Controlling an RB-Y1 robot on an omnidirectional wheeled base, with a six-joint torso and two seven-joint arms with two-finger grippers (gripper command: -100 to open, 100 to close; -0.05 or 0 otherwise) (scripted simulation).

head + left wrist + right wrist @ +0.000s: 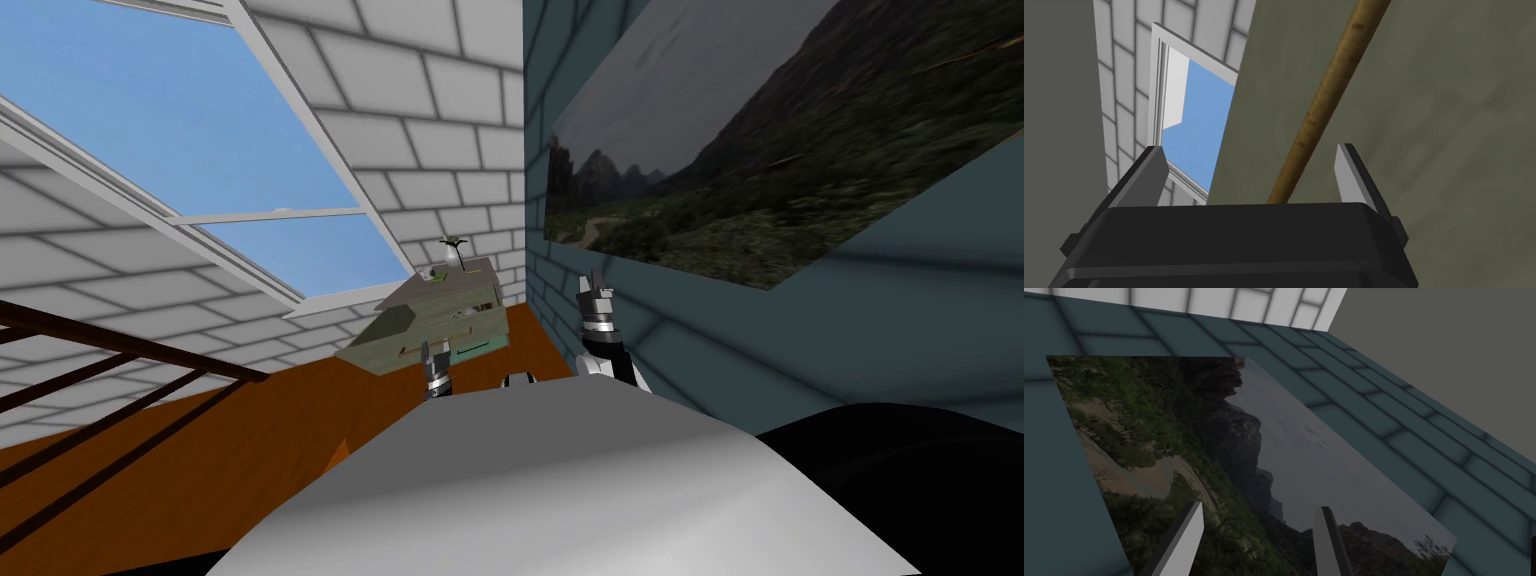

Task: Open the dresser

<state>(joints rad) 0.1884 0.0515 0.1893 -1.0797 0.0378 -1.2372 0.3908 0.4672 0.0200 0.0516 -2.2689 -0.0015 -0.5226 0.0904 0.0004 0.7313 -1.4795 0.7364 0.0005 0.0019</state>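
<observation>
Head view: dresser point(440, 315), grey-green, stands in the room corner on the brown floor point(250, 440), below the window point(200, 150), w/ a small plant point(456, 243) on top. Left gripper point(433, 350) is up at the dresser's front. Right gripper point(597, 285) sits off to the side by the teal wall point(800, 330), near the landscape picture point(780, 150) and well apart from the dresser. Can't tell from here whether any drawer is out.

Left wrist view: brown rod handle point(1319, 100) runs across the dresser's grey-green face & passes between the left gripper's jaws. They are spread wide, one each side of the rod, neither pressing it. So approx. aligned, no grip made.

Right wrist view: right gripper's jaws stand apart w/ nothing between them; arm looks idle.

Progress, as I read it: approach & lining-up are done. Closing on the handle & the pull itself are left, i.e. most of the task. Next move prob. needs the jaws to close squarely on the rod before any pull, else it may slip out.
</observation>
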